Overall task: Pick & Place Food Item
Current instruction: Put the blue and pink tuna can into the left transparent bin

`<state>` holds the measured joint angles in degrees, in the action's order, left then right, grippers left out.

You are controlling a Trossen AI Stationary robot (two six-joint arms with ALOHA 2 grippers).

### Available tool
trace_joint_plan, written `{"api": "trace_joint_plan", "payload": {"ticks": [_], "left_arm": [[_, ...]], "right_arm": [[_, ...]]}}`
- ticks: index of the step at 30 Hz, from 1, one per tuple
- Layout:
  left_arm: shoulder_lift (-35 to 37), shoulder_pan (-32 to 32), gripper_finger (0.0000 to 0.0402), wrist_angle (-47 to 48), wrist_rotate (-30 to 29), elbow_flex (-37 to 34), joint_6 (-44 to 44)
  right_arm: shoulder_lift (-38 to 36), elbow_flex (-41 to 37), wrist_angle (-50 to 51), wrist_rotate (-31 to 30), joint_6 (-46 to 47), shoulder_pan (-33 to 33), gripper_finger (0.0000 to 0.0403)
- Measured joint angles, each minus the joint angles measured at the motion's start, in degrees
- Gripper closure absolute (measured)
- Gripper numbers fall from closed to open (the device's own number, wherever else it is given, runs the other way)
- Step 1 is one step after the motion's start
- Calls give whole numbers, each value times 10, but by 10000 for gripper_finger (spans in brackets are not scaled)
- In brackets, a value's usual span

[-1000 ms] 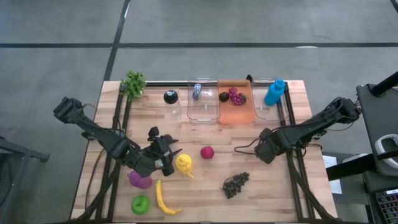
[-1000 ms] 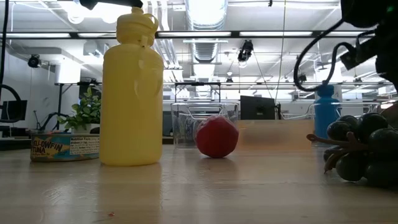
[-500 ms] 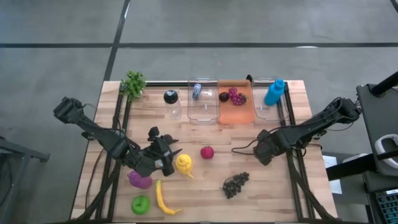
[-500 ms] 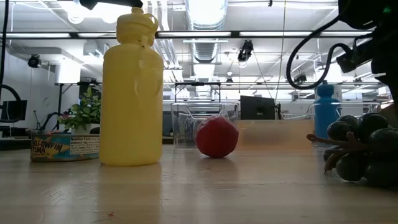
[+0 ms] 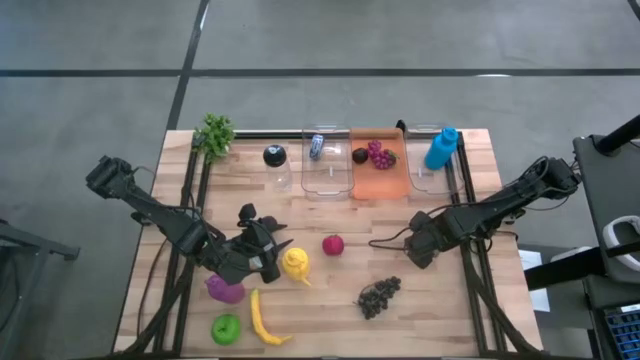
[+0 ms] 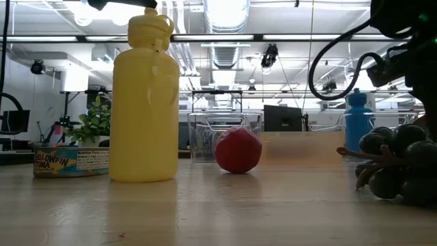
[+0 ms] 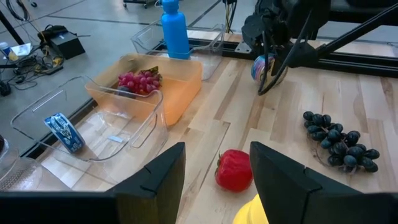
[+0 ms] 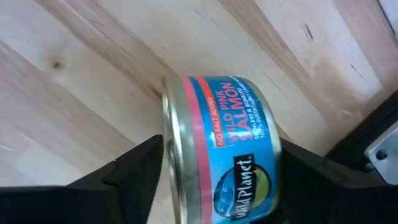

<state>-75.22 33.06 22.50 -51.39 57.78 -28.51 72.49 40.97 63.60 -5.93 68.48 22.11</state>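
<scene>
Right gripper (image 5: 418, 250) shifted left, closing on salmon can (image 8: 221, 171).

The salmon can (image 8: 221, 149) is cut off by the frame, its label partly unreadable.

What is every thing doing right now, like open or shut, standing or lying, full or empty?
right gripper: closing on salmon can, tilted above table.
left gripper: open, empty.
yellow bottle: upright.
blue bottle: upright.
orange bin: holds red grapes.
tuna can: lying flat.
</scene>
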Motion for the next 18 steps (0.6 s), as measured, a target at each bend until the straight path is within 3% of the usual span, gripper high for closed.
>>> {"api": "trace_joint_plan", "payload": {"ticks": [6, 18], "left_arm": [[0, 0, 217, 0, 0, 0, 2], [0, 0, 216, 0, 0, 0, 2]], "right_arm": [[0, 0, -2, 0, -1, 0, 218], [1, 32, -15, -30, -19, 0, 219]]}}
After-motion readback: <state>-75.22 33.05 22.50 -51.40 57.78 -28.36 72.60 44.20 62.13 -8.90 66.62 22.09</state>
